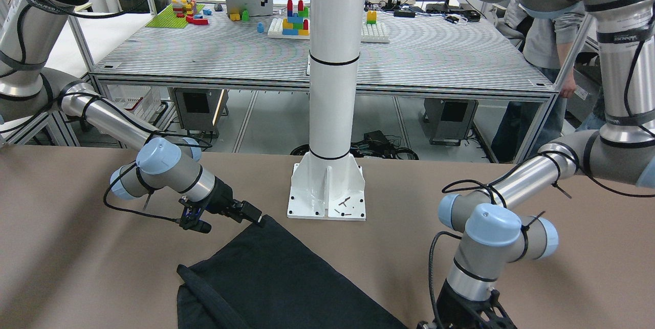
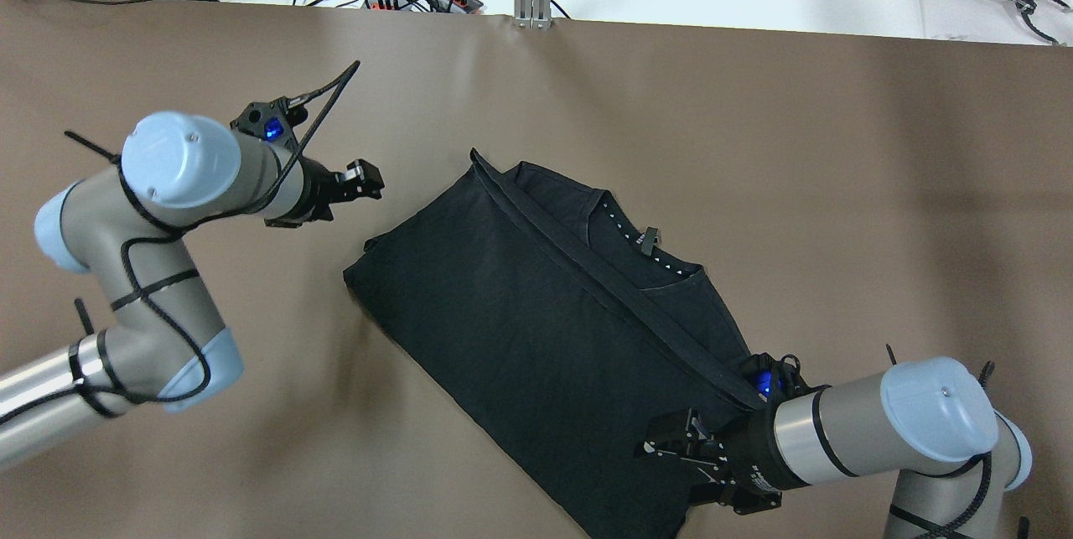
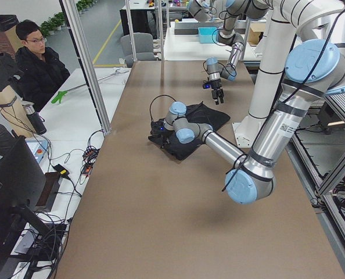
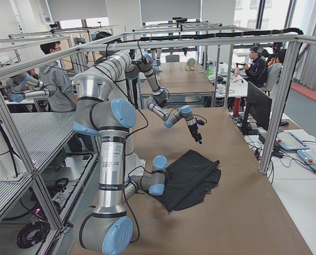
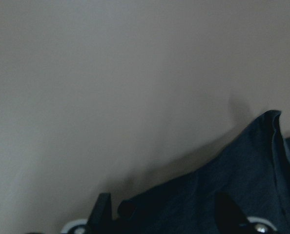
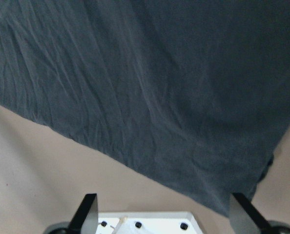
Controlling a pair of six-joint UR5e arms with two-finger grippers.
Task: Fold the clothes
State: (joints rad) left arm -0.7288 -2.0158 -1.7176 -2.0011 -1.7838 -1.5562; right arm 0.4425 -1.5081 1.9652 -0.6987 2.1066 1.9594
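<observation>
Hanging low over the near corner of the shirt [image 2: 536, 313], the right gripper [image 2: 677, 457] has its fingers spread and grips nothing. The black shirt lies slantwise mid-table [image 2: 335, 438], doubled over, with its collar towards the far side. Beyond, just off its left corner, the left gripper [image 2: 365, 180] is also spread. Thin, limp and light, the shirt will probably sag, so pinch both layers at the corners.
</observation>
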